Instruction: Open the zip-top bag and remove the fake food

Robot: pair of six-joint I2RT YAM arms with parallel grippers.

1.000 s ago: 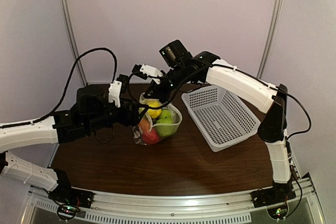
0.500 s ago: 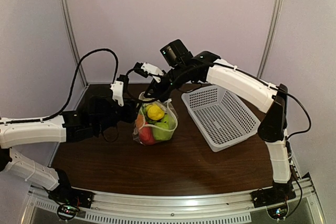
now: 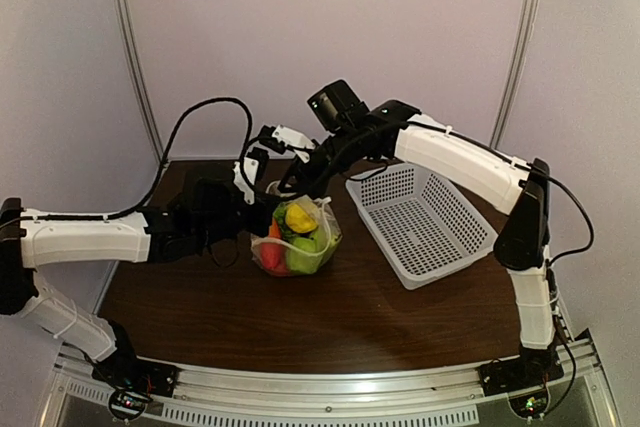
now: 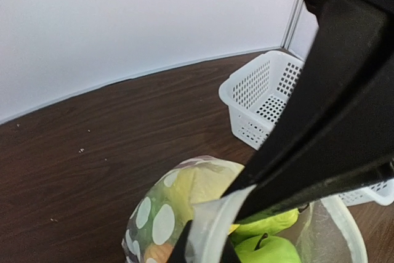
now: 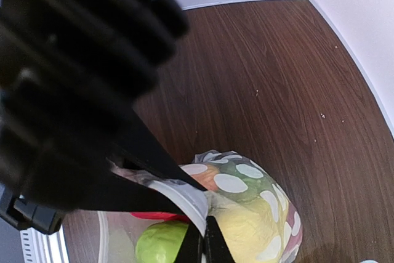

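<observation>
The zip-top bag (image 3: pixel 300 239), clear with white dots, stands upright on the dark table with its mouth up. Inside it shows fake food: a yellow lemon (image 3: pixel 298 217), a green apple (image 3: pixel 302 257) and a red piece (image 3: pixel 270 255). My left gripper (image 3: pixel 268 197) comes in from the left and is shut on the bag's white rim (image 4: pixel 215 226). From above and behind, my right gripper (image 3: pixel 288 187) is shut on the same rim (image 5: pixel 191 198) right beside it. In the left wrist view the green apple (image 4: pixel 271 250) lies just inside the mouth; the right wrist view shows it (image 5: pixel 160 244) under the rim.
A white perforated basket (image 3: pixel 425 219) lies tilted to the right of the bag, a short gap away. It also shows in the left wrist view as the basket (image 4: pixel 258 90) beyond the bag. Grey walls and metal posts bound the table at the back.
My left arm has pushed in to the right and its jaws have closed from wide open onto the bag's rim. The bag's mouth has narrowed. The right gripper has kept its hold.
</observation>
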